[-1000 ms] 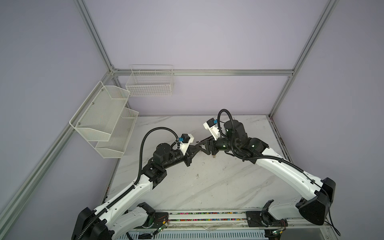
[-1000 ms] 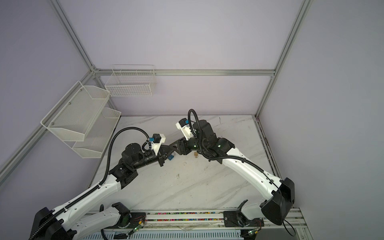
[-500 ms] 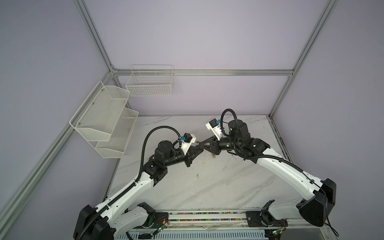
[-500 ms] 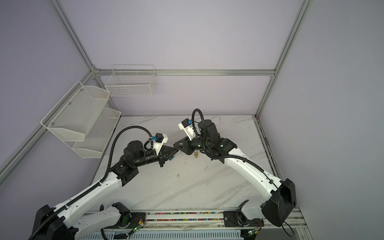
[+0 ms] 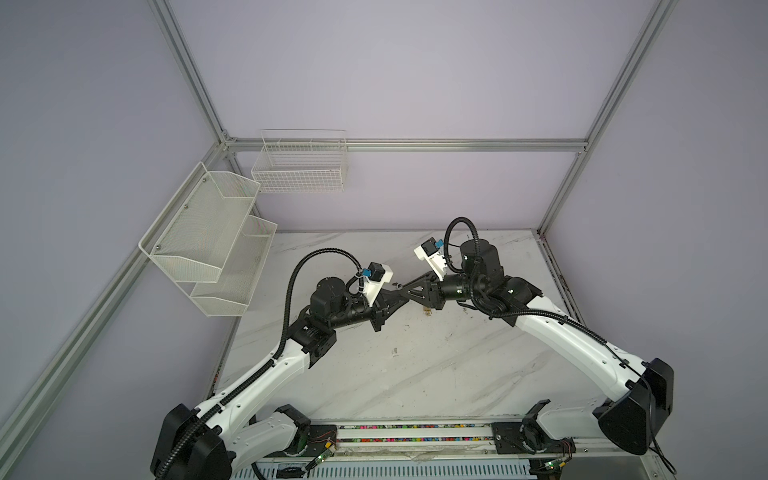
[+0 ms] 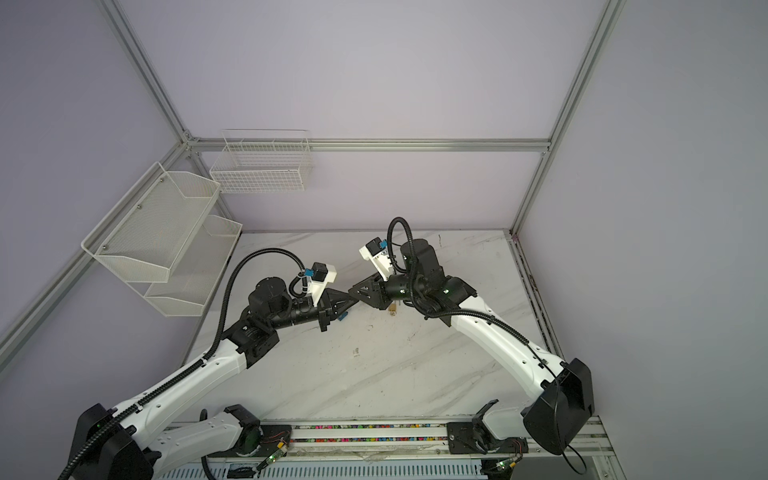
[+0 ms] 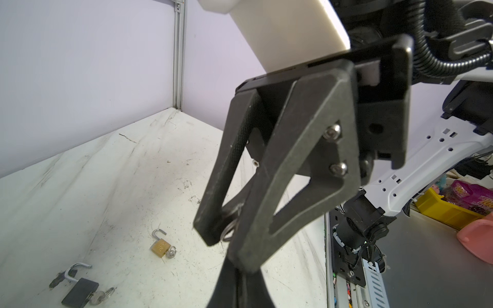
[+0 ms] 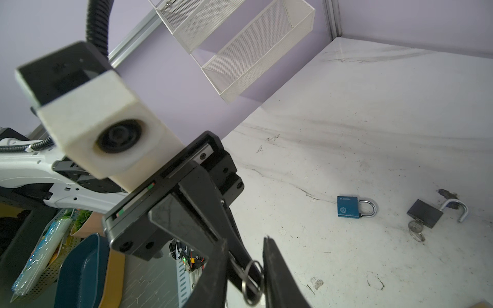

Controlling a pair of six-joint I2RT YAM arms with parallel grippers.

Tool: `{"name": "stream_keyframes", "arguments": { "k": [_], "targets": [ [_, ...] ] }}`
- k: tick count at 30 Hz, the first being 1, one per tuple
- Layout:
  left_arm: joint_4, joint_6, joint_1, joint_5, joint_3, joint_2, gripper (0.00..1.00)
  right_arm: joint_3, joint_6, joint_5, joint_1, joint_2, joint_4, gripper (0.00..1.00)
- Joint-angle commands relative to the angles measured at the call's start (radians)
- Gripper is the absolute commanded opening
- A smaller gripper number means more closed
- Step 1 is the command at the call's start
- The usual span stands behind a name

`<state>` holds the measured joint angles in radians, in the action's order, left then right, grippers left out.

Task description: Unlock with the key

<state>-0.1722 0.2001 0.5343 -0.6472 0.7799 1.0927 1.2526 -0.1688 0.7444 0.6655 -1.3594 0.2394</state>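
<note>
The key is all but hidden, nipped between the closed fingertips of the left gripper (image 7: pixel 236 280), which holds it in the air above the middle of the marble table (image 5: pixel 415 374). Only its wire ring (image 8: pixel 252 282) hangs in plain sight at the tip. The right gripper (image 7: pixel 225 246) faces it nose to nose, jaws a little apart and straddling that tip and the ring; whether its pads press on anything cannot be told. On the table below lie a blue padlock (image 8: pixel 348 206) with its shackle shut, near it a black padlock (image 8: pixel 424 217) with its shackle swung open and a key in its base, and a small brass padlock (image 7: pixel 160 246), also open, with its own key in place.
</note>
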Motion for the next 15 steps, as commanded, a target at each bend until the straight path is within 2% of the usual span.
{"name": "stream_keyframes", "arguments": {
  "k": [1,3,6,10,14,15],
  "targets": [
    [-0.096,0.05,-0.014,-0.044,0.122,0.007,0.0,-0.02,0.012,0.06,-0.006,0.013,-0.021,0.25],
    [-0.09,0.051,-0.016,-0.049,0.13,0.012,0.0,-0.019,0.012,0.049,-0.008,0.013,-0.021,0.18],
    [-0.1,0.055,-0.02,-0.048,0.124,0.01,0.0,-0.018,0.01,0.043,-0.012,0.017,-0.027,0.14],
    [-0.099,0.056,-0.024,-0.049,0.124,0.002,0.0,-0.017,0.003,0.03,-0.014,0.016,-0.032,0.0],
    [-0.09,0.07,-0.033,-0.036,0.117,-0.016,0.0,-0.026,-0.018,-0.006,-0.018,0.031,-0.056,0.0],
    [-0.084,0.075,-0.037,-0.028,0.112,-0.023,0.05,-0.031,-0.029,-0.018,-0.019,0.038,-0.066,0.0]
  ]
}}
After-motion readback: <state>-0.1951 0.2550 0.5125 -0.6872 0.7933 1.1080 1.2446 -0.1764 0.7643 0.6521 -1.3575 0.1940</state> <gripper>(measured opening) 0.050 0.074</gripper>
